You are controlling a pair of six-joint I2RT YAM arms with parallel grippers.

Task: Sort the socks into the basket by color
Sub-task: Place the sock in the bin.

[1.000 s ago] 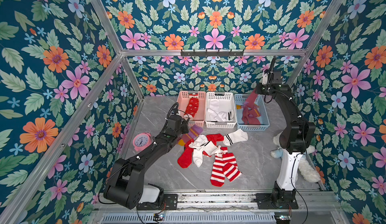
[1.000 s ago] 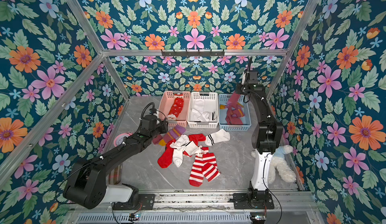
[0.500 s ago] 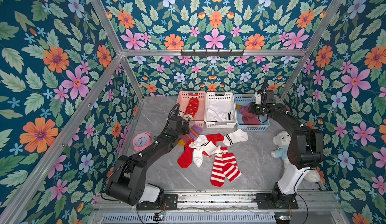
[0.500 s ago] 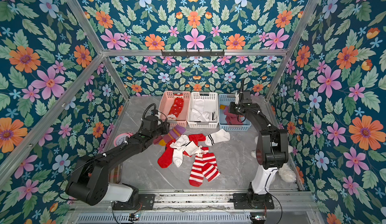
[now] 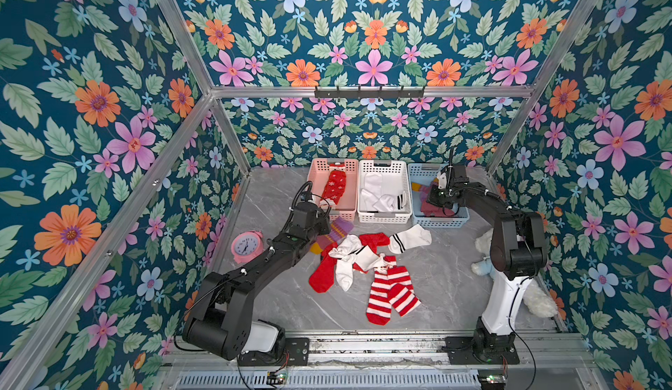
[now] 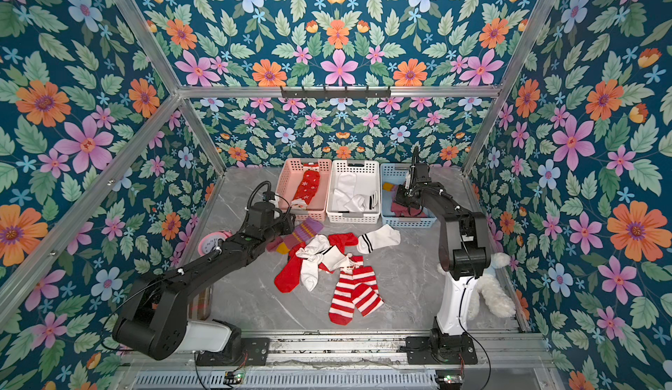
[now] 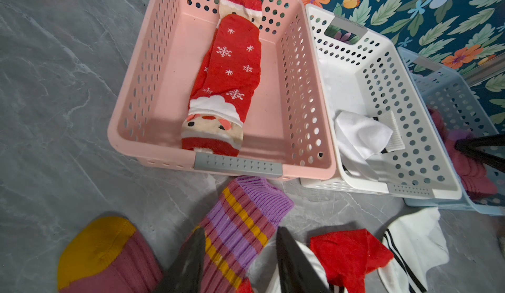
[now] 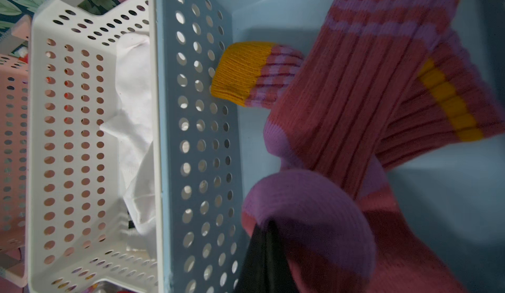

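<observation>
Grey marbled worktop (image 5: 447,290) carries the loose socks (image 5: 349,261): light, limp knit, likely safest pinched at the thick cuff. Half open, the left claw (image 7: 240,237) straddles a ribbed maroon-purple sock with mustard toe (image 7: 246,212); the right claw (image 8: 263,237) is clamped on its soft twin (image 8: 341,114) inside the pale blue perforated plastic basket (image 8: 196,141).

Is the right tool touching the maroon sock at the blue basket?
Touching. The right wrist view shows the right tool pinching the maroon sock inside the blue basket.

Right hand (image 5: 444,206), sock (image 8: 355,100) down in basket (image 5: 440,222)
</observation>
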